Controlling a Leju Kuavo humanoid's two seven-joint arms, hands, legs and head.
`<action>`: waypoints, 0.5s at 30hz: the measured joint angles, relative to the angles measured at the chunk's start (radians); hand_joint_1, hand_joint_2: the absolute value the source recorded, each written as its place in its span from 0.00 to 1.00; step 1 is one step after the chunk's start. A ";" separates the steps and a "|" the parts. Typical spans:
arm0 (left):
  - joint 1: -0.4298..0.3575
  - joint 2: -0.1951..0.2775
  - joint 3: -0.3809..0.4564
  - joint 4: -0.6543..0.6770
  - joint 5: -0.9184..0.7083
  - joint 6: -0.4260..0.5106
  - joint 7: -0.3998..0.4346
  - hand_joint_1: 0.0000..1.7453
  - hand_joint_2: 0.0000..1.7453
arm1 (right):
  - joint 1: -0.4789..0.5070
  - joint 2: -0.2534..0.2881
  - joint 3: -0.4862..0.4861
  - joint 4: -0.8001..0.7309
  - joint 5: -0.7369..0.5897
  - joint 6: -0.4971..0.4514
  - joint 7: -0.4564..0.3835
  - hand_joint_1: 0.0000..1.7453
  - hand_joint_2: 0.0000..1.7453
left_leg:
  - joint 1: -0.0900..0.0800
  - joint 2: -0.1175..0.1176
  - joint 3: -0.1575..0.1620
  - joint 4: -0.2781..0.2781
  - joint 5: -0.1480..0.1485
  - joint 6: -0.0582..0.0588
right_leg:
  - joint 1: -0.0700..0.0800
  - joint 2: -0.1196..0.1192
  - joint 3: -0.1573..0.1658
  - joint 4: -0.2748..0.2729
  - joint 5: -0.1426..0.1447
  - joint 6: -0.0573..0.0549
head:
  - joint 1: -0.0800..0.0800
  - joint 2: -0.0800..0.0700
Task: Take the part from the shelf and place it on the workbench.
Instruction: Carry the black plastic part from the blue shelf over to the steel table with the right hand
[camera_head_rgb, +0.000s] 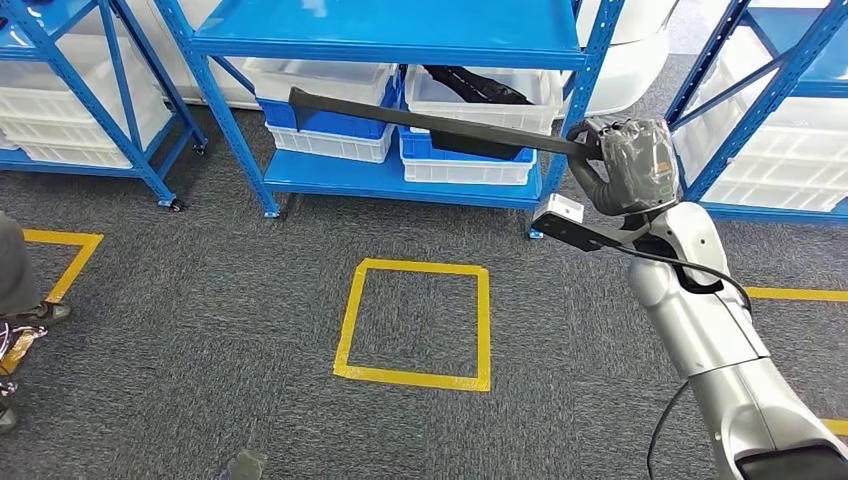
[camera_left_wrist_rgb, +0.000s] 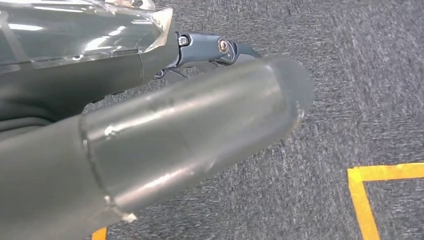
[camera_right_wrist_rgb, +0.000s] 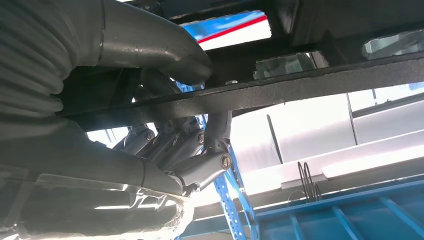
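Here, the robot's right hand (camera_head_rgb: 625, 160) is raised in front of a blue shelf (camera_head_rgb: 390, 170) and grips one end of a long, flat black part (camera_head_rgb: 420, 120). The part sticks out level from the hand toward the robot's left, held in the air in front of the white bins (camera_head_rgb: 330, 140) on the shelf's lower level. In the right wrist view, the thick grey thumb (camera_right_wrist_rgb: 165, 50) lies on one face of the part (camera_right_wrist_rgb: 310, 85) while the darker fingers (camera_right_wrist_rgb: 200, 155) curl against the other, clamping it. The left hand (camera_left_wrist_rgb: 165, 145) hangs over grey carpet (camera_left_wrist_rgb: 360, 75); whether its fingers are apart or together cannot be told. A yellow tape square (camera_head_rgb: 415, 320) marks the floor below.
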 joint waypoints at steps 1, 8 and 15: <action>0.000 0.000 0.000 0.000 0.000 0.000 0.000 0.00 0.00 | 0.002 -0.001 0.000 0.000 0.000 0.000 0.000 0.93 1.00 | 0.000 0.000 0.026 -0.021 0.015 0.003 | 0.002 0.000 -0.006 0.000 0.006 0.001 | 0.000 0.000; -0.005 0.002 0.000 0.000 0.000 0.000 -0.003 0.00 0.00 | 0.000 -0.009 -0.015 -0.004 0.000 0.000 0.001 0.93 1.00 | -0.014 -0.007 0.207 -0.301 0.081 0.043 | 0.008 -0.001 -0.029 0.002 0.037 0.037 | 0.000 0.000; -0.008 0.001 0.000 0.000 0.002 0.000 -0.008 0.00 0.00 | -0.004 -0.019 -0.020 -0.004 0.002 0.002 -0.001 0.93 1.00 | -0.011 0.002 0.137 -0.318 0.153 0.065 | 0.001 0.001 -0.123 0.283 -0.123 0.045 | 0.007 0.000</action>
